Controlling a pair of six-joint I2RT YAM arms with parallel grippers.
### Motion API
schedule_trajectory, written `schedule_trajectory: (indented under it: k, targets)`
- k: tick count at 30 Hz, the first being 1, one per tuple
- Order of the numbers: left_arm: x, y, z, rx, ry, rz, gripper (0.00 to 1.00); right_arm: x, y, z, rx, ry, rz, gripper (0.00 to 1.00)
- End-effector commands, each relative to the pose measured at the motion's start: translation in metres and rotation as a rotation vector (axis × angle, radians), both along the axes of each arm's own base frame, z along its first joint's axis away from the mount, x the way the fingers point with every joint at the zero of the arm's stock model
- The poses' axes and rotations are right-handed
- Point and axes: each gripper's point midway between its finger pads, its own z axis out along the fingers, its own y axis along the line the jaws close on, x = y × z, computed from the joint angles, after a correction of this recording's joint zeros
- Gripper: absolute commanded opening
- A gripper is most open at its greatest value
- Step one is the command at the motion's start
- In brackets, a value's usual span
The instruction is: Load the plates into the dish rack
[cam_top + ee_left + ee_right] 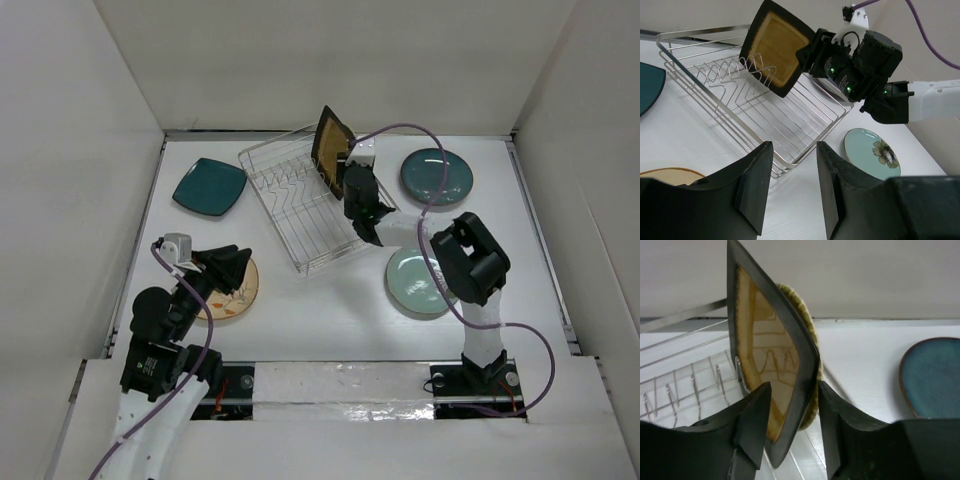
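Observation:
The black-rimmed amber square plate (331, 145) stands on edge among the tines at the far end of the silver wire dish rack (300, 215). A small yellow woven-look plate (807, 325) stands right behind it. My right gripper (792, 390) straddles the amber plate's (767, 355) lower corner with its jaws open, and a gap shows at the left finger. My left gripper (240, 268) hangs open and empty over the cream patterned plate (237, 295) at the near left.
A teal square plate (210, 186) lies left of the rack. Right of the rack sits a dark blue-grey round plate (437, 176), and a pale green flowered plate (415, 283) lies under the right arm. White walls enclose the table.

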Motion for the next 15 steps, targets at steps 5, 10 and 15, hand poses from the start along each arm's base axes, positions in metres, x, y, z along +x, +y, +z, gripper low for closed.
schedule_trajectory:
  k: [5,10,15]
  targets:
    - [-0.008,0.001,0.025,-0.026,-0.096,-0.011,0.37,-0.028,-0.006,0.063,0.199,-0.030,0.042,0.69]
    - [-0.013,0.002,0.028,-0.030,-0.119,-0.012,0.36,-0.042,-0.059,0.068,0.301,0.024,0.051,0.77]
    - [-0.014,0.004,0.031,-0.034,-0.132,-0.003,0.00,-0.034,-0.151,0.035,0.596,0.107,0.002,0.00]
